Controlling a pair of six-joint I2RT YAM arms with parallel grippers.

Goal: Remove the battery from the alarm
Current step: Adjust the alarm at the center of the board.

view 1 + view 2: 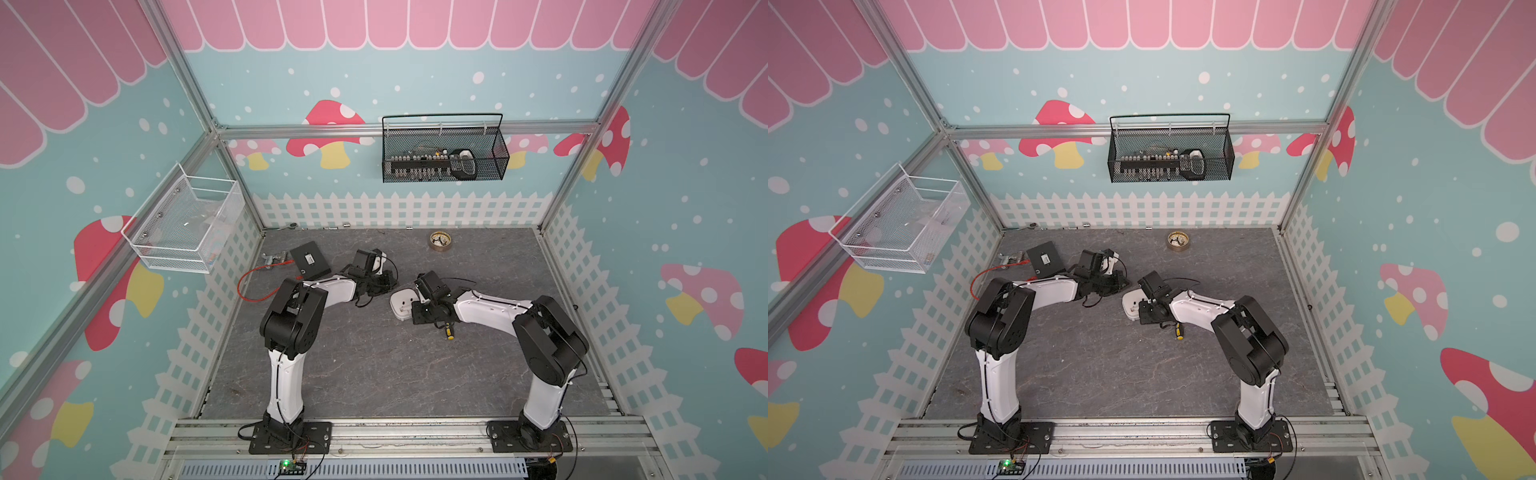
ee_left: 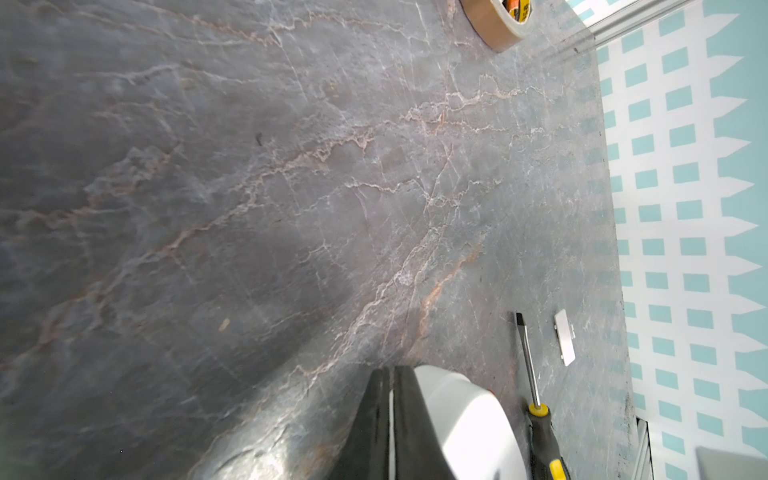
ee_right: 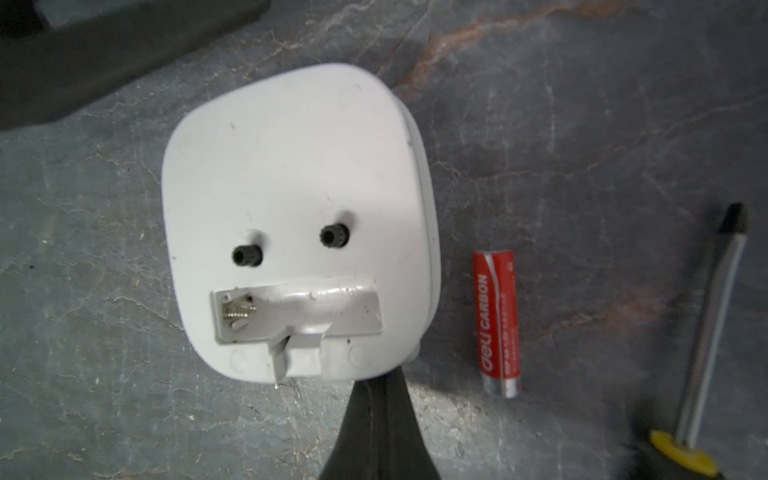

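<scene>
The battery (image 3: 497,323), a red cylinder, lies flat near the tabletop (image 3: 124,291) centre between the alarm (image 3: 291,199) and screwdriver (image 3: 706,324), long axis roughly parallel to the shaft, metallic end toward the handle. White rounded plastic alarm: back up, recess empty. The left hand (image 2: 390,374) and right hand (image 3: 376,384) are closed, empty

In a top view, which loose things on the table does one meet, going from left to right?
In order: black box, alarm, tape roll. Left out for overlap: red cable, screwdriver.

One alarm (image 3: 291,166), one battery (image 3: 497,324) (one screwdriver (image 3: 709,324))
</scene>
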